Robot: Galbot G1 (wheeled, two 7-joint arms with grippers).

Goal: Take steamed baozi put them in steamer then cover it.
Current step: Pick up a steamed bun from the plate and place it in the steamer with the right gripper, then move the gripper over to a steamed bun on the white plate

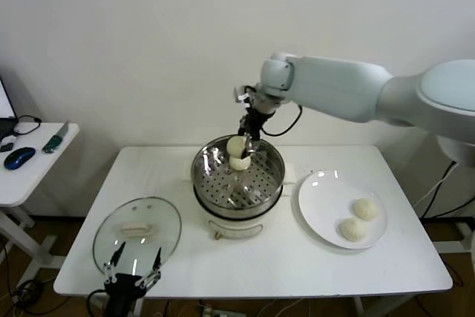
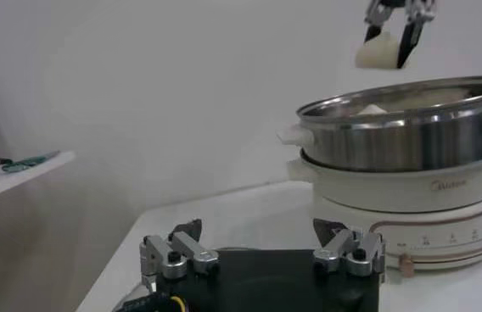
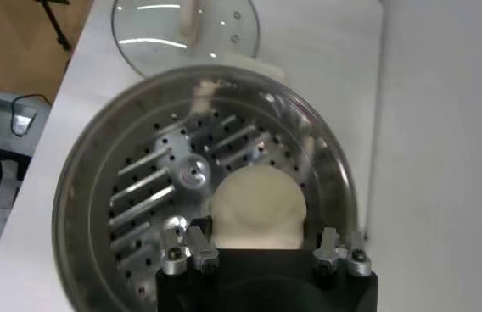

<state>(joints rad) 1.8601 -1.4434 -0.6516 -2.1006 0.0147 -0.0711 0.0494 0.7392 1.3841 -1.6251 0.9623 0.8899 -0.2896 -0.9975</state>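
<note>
Leftmost on the counter (image 1: 82,257), at about 8 o'clock from the steamer, lies the cover (image 1: 137,234), flat with its cream bar handle up. The left gripper (image 1: 132,272) waits just at the cover's near rim, its jaws spread wide and holding nothing; of the two arms it is plainly the nearer to the cover, which suggests the covering step will fall to it.

Moving to the middle, the steamer (image 1: 239,176) sits on its white pot base. One baozi (image 1: 239,162) already rests on the perforated floor toward the far side, at about 12 o'clock inside the basket. Directly above it hangs the right gripper (image 1: 241,145), its jaws closed on a second baozi (image 1: 235,145), which is clear of the rim and not yet touching the basket floor.

That is the relation the next move turns on: the held bun hangs nearly straight over the one already placed. Seen from the right wrist, open perforated floor (image 3: 160,182) lies beside the bun in the jaws (image 3: 258,208), so I judge the release should shift toward the free area, roughly 6 to 9 o'clock in the basket, to avoid stacking.

Farther right, at 3 o'clock from the steamer, the white plate (image 1: 319,187) carries the two remaining baozi (image 1: 365,208) (image 1: 353,229), side by side toward its right edge, within the right arm's reach.
</note>
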